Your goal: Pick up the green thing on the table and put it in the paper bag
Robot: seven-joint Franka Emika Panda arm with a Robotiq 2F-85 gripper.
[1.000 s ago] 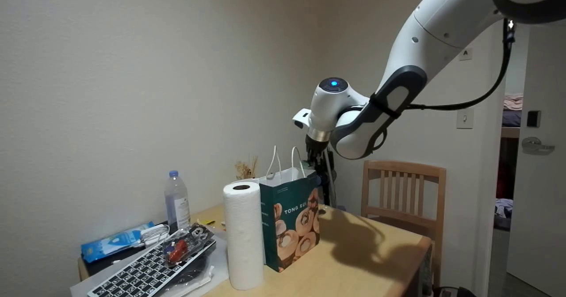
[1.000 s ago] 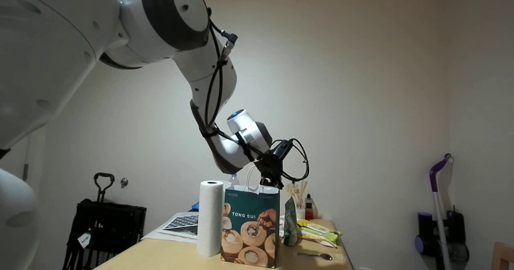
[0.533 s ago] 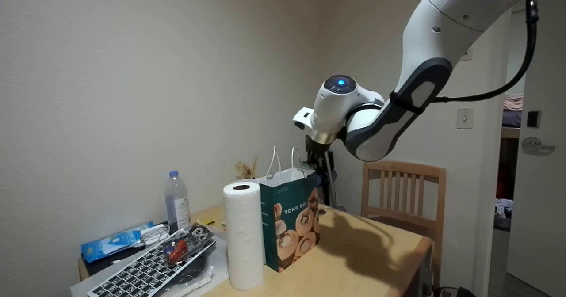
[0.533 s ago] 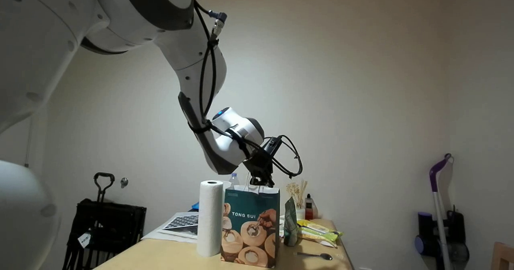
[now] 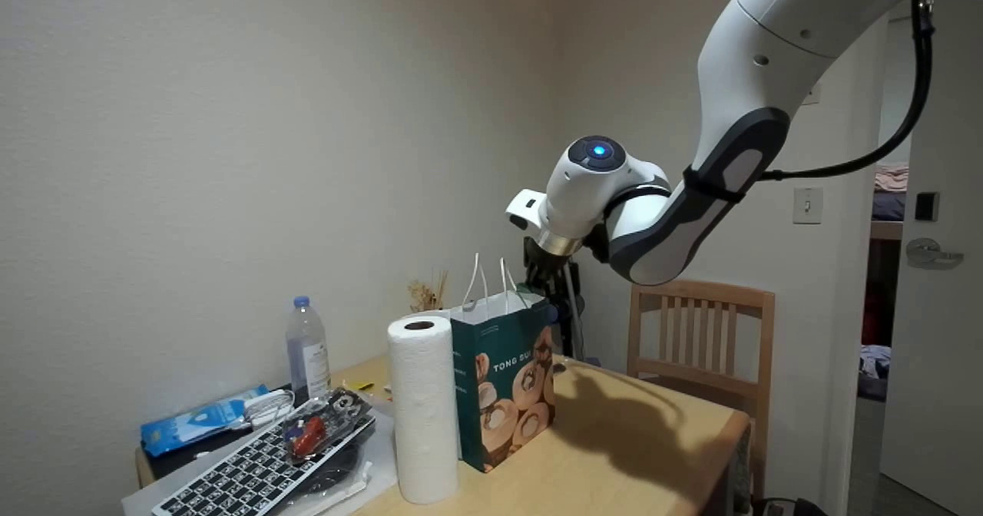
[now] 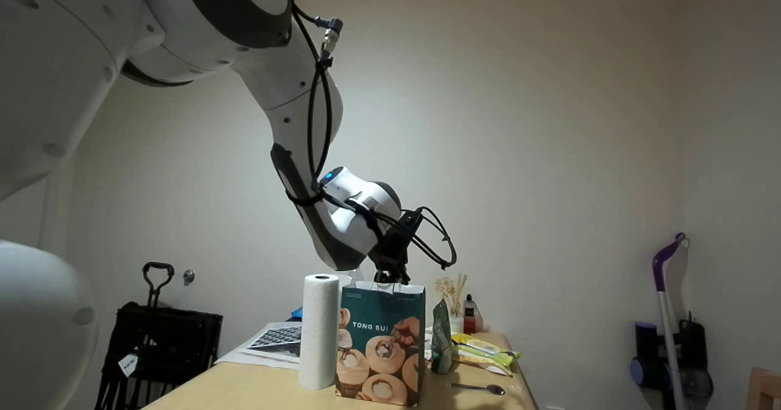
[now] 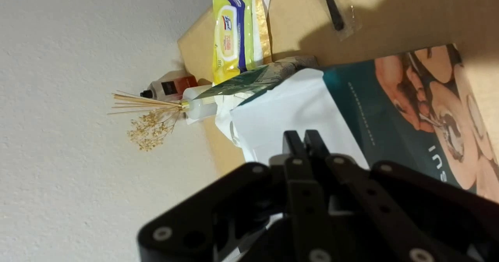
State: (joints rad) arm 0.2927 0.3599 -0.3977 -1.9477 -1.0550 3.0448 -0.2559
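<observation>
The paper bag stands upright on the table, dark green with white handles, in both exterior views (image 5: 503, 378) (image 6: 372, 312) and in the wrist view (image 7: 358, 110). The table top is light tan (image 5: 614, 439). My gripper (image 7: 302, 135) is over the bag's open top, its fingertips against the white inside of the bag in the wrist view. It is at the rim in both exterior views (image 5: 544, 282) (image 6: 392, 274). The fingers are nearly together with a thin dark gap; I cannot tell whether anything small is between them. The green thing, a pouch, stands beside the bag.
A paper-towel roll (image 5: 424, 416) stands beside the bag. A keyboard (image 5: 261, 454) and a bottle (image 5: 308, 351) are farther left. A dark-green pouch (image 6: 442, 337), a yellow wipes pack (image 7: 230, 32), a spoon (image 6: 488, 389) and a reed diffuser (image 7: 200, 102) are on the bag's other side.
The arm has swung and the gripper has moved left in an exterior view, over the bag's middle. One bag handle has tilted a little. The bag's body has stayed put.
</observation>
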